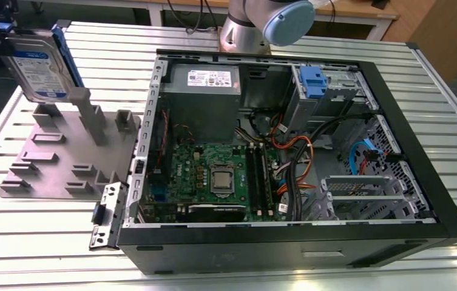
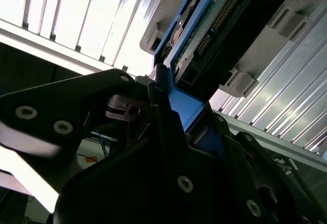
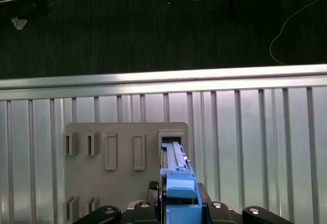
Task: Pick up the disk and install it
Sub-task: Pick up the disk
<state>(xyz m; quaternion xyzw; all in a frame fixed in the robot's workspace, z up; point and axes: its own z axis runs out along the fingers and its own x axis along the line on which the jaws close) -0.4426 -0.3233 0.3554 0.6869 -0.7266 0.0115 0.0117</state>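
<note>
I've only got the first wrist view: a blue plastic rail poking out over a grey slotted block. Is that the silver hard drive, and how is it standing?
Observer: Yes. In the exterior view the flat silver disk with the blue-and-white label stands upright on edge at the grey slotted holder's tall posts, label towards that camera.
Operator: Where's the computer?
Observer: The open black computer case lies on the slatted metal table, at the exterior view's right of the holder.
Operator: Is it gripped?
Observer: In the second wrist view the gripper's black fingers are shut on the disk's blue rail.
</note>
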